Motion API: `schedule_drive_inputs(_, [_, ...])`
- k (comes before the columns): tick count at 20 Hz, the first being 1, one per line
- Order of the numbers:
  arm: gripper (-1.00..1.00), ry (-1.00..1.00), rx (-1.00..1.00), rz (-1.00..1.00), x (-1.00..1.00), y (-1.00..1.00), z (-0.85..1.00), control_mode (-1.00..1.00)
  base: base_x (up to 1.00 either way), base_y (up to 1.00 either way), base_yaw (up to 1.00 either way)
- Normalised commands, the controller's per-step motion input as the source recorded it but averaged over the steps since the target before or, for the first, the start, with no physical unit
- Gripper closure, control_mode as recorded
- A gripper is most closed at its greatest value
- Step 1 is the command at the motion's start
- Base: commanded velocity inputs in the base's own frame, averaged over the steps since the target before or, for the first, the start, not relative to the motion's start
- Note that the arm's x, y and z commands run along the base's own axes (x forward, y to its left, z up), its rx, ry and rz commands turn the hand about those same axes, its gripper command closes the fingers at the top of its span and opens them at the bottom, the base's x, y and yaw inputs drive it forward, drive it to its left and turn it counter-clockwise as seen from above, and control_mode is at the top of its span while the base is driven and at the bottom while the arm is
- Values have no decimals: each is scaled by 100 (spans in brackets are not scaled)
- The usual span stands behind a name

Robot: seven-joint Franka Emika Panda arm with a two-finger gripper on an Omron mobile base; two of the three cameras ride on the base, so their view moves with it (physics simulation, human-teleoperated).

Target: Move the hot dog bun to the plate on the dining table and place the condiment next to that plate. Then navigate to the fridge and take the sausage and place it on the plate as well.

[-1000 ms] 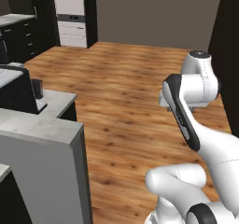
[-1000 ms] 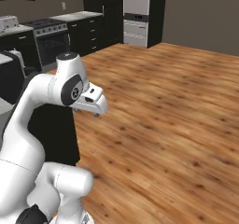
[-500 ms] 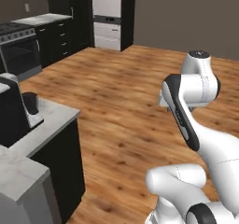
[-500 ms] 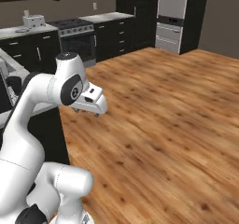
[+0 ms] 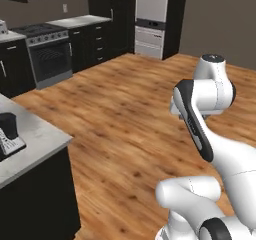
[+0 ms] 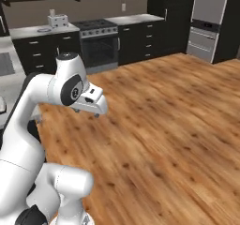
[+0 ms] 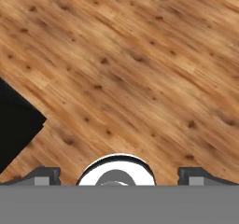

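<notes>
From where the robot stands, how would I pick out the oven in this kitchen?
Look along the far wall of black cabinets under the pale countertop. The oven sits midway, left of the tall silver fridge. Its grey cooktop, metal trim and dark glass door set it apart from the plain drawers beside it.

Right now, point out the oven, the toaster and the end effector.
oven point(image 6: 100, 49), right base view, on its dark door.
toaster point(image 6: 57, 20), right base view, on its pale side.
end effector point(image 7: 119, 175), hand view, midway between the open finger tips.
</notes>
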Motion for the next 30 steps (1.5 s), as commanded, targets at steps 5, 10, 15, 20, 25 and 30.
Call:
schedule_drive_inputs(5, [-100,0,0,0,0,0,0,100,100,-60,42])
schedule_drive_inputs(10, [-100,0,0,0,0,0,0,100,100,-52,46])
schedule_drive_inputs(15, [-100,0,0,0,0,0,0,100,100,-42,49])
schedule_drive_inputs(20, [-100,0,0,0,0,0,0,100,100,-39,51])
schedule_drive_inputs(25, [-100,0,0,0,0,0,0,100,100,-52,44])
schedule_drive_inputs(30, [-100,0,0,0,0,0,0,100,100,-67,36])
